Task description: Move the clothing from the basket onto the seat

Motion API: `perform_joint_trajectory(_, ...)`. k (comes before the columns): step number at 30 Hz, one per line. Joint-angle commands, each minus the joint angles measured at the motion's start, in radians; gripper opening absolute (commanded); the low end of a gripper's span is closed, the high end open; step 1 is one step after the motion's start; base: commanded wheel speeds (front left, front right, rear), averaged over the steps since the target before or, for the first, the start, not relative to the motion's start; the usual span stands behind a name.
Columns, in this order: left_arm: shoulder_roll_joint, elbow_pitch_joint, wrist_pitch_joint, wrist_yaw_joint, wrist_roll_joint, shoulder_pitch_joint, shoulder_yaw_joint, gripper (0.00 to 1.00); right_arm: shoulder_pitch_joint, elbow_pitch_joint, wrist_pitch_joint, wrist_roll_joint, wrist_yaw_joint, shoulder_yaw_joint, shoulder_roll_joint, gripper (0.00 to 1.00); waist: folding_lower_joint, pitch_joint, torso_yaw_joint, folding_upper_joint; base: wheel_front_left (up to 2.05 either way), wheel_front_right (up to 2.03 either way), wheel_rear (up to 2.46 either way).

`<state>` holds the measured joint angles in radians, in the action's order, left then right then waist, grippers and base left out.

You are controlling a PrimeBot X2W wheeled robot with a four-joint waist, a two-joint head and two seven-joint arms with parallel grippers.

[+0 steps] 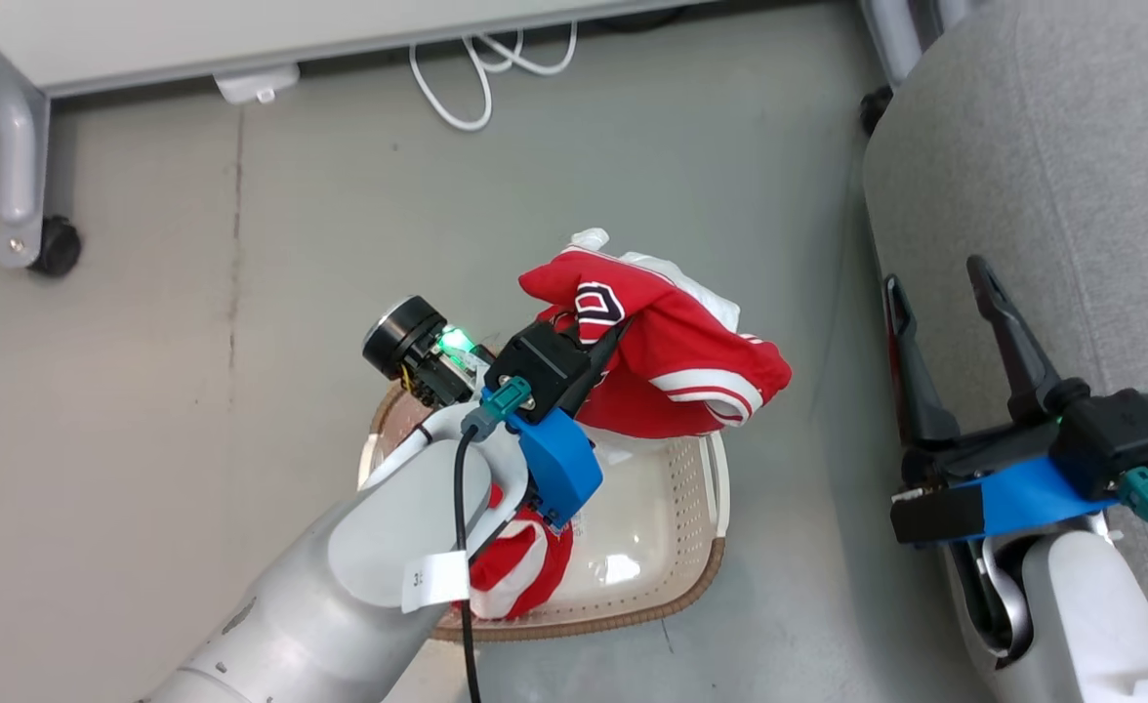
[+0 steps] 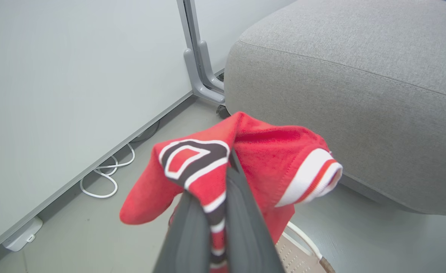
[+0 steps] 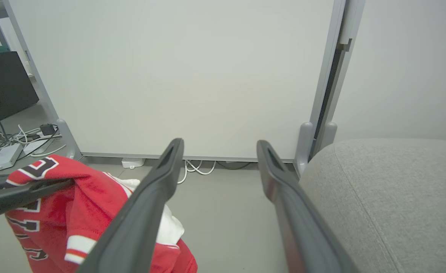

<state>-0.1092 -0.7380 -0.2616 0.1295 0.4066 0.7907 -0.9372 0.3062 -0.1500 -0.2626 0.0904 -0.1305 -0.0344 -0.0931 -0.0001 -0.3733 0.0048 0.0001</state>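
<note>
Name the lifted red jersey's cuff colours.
The soft red jersey has a white cuff with a red stripe; left wrist view.

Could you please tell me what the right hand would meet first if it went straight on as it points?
Most likely the white panel ahead, near its base; the right hand is open, and the seat lies off to its side. Depth is unclear.
</note>
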Motion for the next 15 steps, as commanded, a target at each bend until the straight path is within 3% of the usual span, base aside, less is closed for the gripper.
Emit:
perform_joint_trajectory(1, -0.007, 0.014, -0.005, 0.001, -0.010, -0.013, 0.016, 0.00, -0.021, -0.005, -0.003, 0.001, 0.000, 0.001, 0.006, 1.00, 0.0001, 0.041, 0.000, -0.0001, 0.00, 0.00, 0.00)
perform_joint_trajectory(15, 0.002, 0.127, -0.005, 0.001, -0.045, -0.042, 0.052, 0.00, -0.129, -0.027, -0.004, -0.003, 0.000, 0.031, 0.021, 1.00, 0.0001, 0.179, 0.011, -0.0001, 0.00, 0.00, 0.00)
